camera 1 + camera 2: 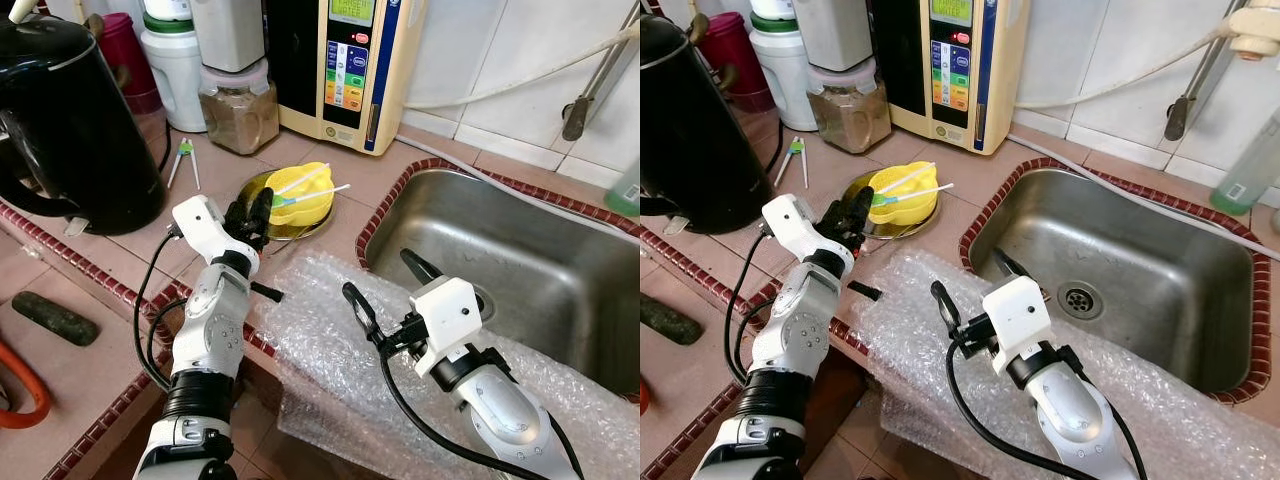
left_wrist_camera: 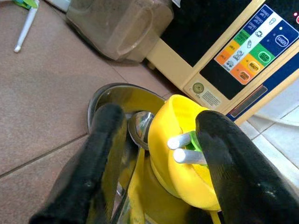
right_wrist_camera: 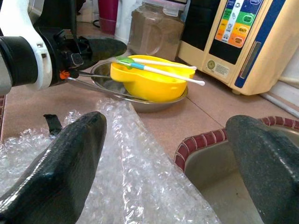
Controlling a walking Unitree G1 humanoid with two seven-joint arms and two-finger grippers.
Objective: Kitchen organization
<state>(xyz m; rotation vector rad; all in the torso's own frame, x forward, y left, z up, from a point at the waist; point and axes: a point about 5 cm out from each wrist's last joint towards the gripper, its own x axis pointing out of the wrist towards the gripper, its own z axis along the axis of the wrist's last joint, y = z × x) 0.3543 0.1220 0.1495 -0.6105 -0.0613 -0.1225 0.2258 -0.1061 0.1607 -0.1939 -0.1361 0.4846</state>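
Tiled countertop [image 1: 130,250] carries a black kettle [image 1: 70,120], powder jar [image 1: 238,110], water dispenser [image 1: 340,70] and steel dish [image 1: 300,222]. Bubble wrap [image 1: 330,340] overhangs its front edge. White chopsticks [image 1: 183,160] lie beside the kettle.

yellow bowl [image 1: 300,195], black kettle [image 1: 70,120], red-tiled sink rim [image 1: 385,212].

1. One yellow bowl [image 1: 301,193] before me, sitting in one steel dish [image 1: 312,226].
2. Two white sticks [image 3: 164,69] lie across that bowl.
3. One black kettle [image 1: 70,120].
4. One sink [image 1: 1120,270].
5. One bubble-wrap sheet [image 1: 330,350].
6. One brown-filled jar [image 1: 240,112].
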